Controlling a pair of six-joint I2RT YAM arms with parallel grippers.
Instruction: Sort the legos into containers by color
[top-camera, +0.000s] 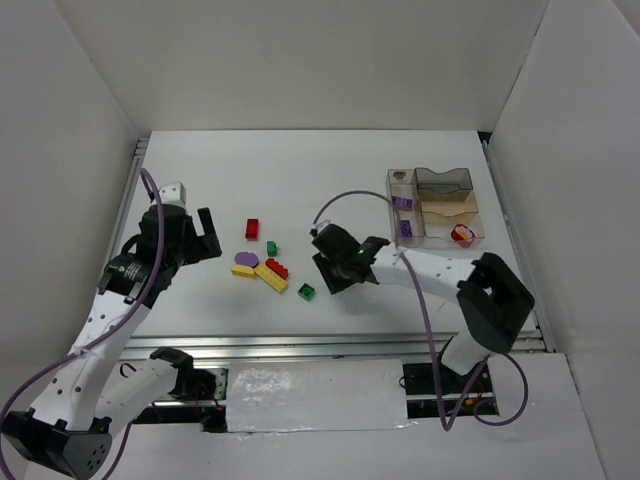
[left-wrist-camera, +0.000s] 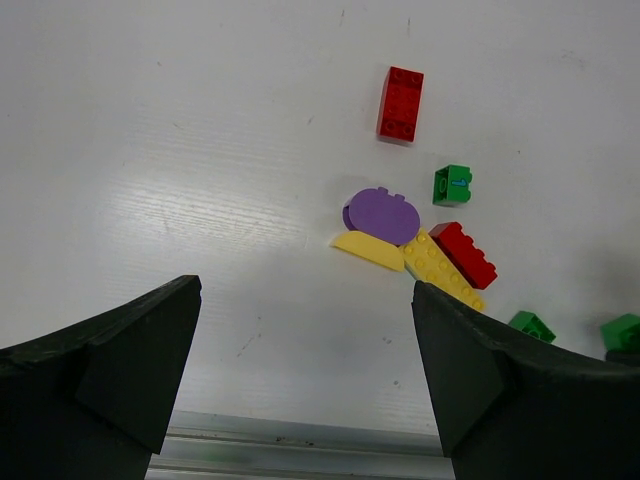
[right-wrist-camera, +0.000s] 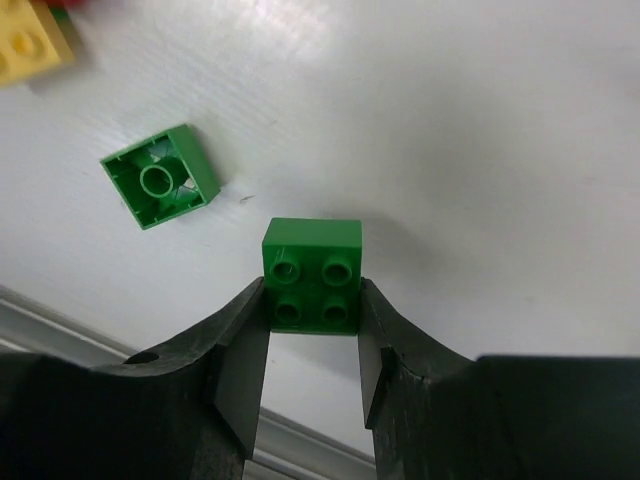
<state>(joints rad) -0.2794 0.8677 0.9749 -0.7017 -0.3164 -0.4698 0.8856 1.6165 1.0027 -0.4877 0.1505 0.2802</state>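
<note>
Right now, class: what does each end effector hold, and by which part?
Right end effector pinches the green brick by two opposite sides; left end effector holds nothing.

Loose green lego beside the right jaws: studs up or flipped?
Flipped. The loose green lego shows its hollow underside with a centre tube, unlike the gripped green lego, whose four studs show.

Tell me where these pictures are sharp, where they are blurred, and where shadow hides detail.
Top external view: even, soft light, the white table bright, with only faint shadows. Left wrist view: the purple lego is sharp; the left fingers are dark, almost without detail. Right wrist view: the green brick between the right fingers is sharp, the yellow brick in the corner blurred.
</note>
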